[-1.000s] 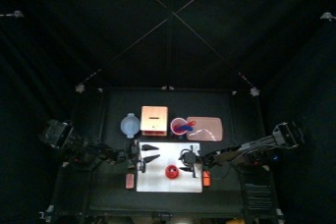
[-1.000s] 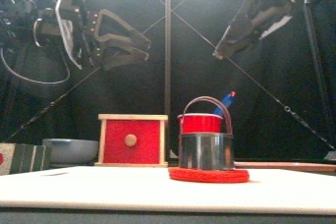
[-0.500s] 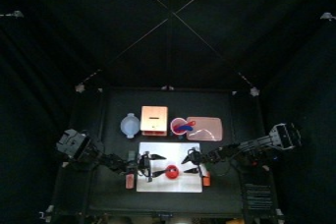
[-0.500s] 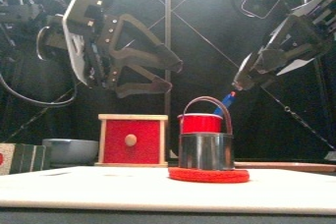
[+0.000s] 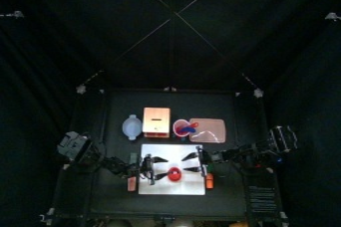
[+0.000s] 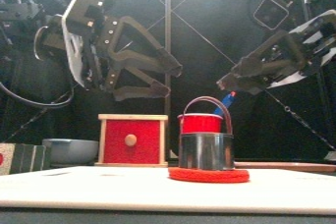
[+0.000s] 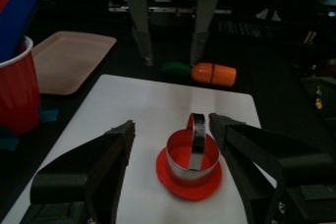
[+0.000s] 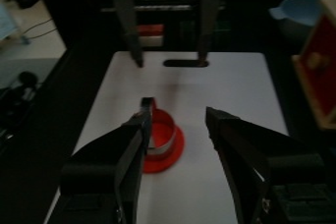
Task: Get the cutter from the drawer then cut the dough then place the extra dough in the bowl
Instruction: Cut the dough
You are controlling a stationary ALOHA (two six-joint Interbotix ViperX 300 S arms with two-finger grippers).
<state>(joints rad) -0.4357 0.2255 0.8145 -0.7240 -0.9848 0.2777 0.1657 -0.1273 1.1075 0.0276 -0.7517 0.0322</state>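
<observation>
Cutting step: round metal wire-handled cutter [image 6: 206,140] on flat red dough disc [image 6: 207,176], below, between left gripper [image 7: 168,130], right gripper [image 8: 178,110], both wide, empty. Next, likely: steady cutter, peel excess.

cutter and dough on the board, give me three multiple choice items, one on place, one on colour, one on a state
1. Where is the cutter?
A in the bowl
B on the dough
C in the drawer

2. What colour is the dough?
A green
B white
C red

3. How is the left tool?
A open, above the board
B shut on the cutter
C shut on a knife

Answers:
1. B, the front view shows it standing on the dough.
2. C, a red ring lies under the cutter.
3. A, its jaws stand apart and hold nothing.
</observation>
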